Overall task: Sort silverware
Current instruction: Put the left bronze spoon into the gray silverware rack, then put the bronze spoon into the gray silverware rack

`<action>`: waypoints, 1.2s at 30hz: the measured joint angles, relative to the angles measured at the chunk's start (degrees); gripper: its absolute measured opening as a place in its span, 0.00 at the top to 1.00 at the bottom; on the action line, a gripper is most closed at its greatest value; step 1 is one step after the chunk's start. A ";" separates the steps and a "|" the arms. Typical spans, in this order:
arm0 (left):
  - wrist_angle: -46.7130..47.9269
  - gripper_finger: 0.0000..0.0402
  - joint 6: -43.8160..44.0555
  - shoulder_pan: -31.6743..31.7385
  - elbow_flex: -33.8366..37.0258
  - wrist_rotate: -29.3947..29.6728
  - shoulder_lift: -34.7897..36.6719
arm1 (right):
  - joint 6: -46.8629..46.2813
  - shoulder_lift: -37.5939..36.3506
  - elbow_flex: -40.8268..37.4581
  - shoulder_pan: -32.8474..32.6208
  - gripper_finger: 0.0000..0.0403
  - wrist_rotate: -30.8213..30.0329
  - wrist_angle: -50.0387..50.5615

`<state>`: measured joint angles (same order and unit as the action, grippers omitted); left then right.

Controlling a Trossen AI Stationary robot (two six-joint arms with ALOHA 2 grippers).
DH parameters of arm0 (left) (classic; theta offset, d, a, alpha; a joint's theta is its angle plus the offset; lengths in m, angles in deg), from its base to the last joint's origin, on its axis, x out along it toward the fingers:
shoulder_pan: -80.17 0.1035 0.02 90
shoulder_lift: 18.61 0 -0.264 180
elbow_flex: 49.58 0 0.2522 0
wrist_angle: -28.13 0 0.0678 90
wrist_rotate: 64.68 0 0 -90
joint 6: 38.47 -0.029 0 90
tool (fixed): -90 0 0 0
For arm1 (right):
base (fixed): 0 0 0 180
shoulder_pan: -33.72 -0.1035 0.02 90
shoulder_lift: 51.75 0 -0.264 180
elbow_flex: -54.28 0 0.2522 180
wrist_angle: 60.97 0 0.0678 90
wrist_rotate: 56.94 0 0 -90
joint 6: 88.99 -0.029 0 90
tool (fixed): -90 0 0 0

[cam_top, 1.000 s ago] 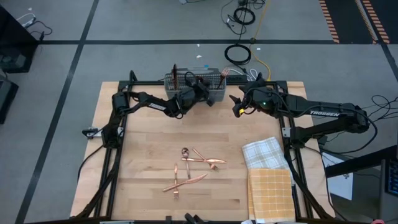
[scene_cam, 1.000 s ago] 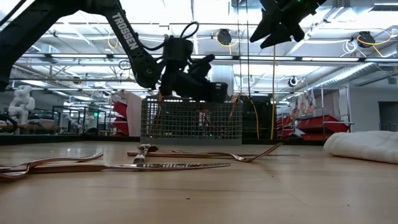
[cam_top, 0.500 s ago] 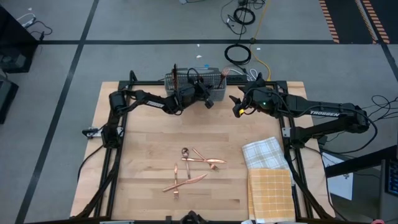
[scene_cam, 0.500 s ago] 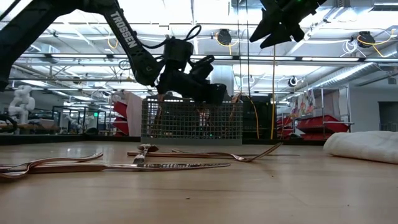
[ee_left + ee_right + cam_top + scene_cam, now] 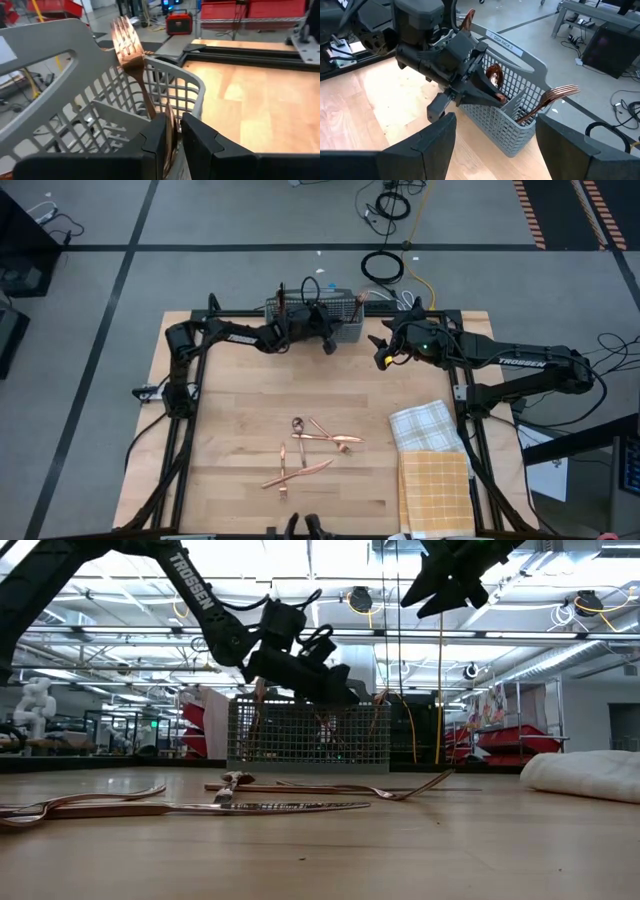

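Note:
The grey mesh caddy [image 5: 342, 304] [image 5: 300, 735] stands at the table's far edge. A copper fork [image 5: 127, 40] [image 5: 555, 97] leans upright in one of its end compartments. Another copper piece [image 5: 468, 20] stands at its other end. My left gripper [image 5: 328, 343] [image 5: 342, 692] [image 5: 172, 127] hovers at the caddy's near wall, shut on a copper spoon [image 5: 494, 73]. My right gripper [image 5: 379, 352] [image 5: 440, 588] [image 5: 495, 137] waits open, high up, right of the caddy. Several copper pieces [image 5: 310, 445] [image 5: 230, 802] lie flat mid-table. My left gripper pinches the spoon's handle [image 5: 168, 131] between its two fingers, reaching from the table's left and slanting down. The spoon is being lowered into the caddy's right end. In the right wrist view its bowl [image 5: 494, 71] sticks up beyond the fingers.
A white checked cloth [image 5: 425, 425] [image 5: 590, 775] and a yellow checked cloth [image 5: 435, 490] lie at the table's right near corner. A black frame rail [image 5: 250, 313] runs along the far edge beside the caddy. Bare wood [image 5: 240, 390] shows between the caddy and the loose pieces.
My left gripper has moved down a little, closing on the caddy's near wall with the spoon still pinched. The right arm and the pieces on the table have kept still.

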<state>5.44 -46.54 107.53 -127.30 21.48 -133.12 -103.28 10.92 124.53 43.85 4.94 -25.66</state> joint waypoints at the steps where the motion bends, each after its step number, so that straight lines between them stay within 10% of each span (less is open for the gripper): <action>1: 0.22 0.83 0.07 0.04 0.02 -0.50 0.32 | -0.01 0.00 0.00 0.00 0.36 0.00 0.01; 16: 7.52 0.82 -4.03 3.68 0.11 -7.48 6.85 | -0.58 0.00 0.00 0.00 0.36 1.37 -0.34; 27: 9.37 0.56 -0.79 4.38 0.15 -11.48 8.30 | -0.72 0.00 0.00 0.00 0.36 1.47 0.70; 36: 21.88 0.51 4.68 3.85 0.12 -16.29 23.99 | -2.36 0.04 -3.79 -0.07 0.36 4.98 5.05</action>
<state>27.31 -41.86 111.38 -127.18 5.19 -109.14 -105.64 10.96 120.74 43.78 9.92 -20.61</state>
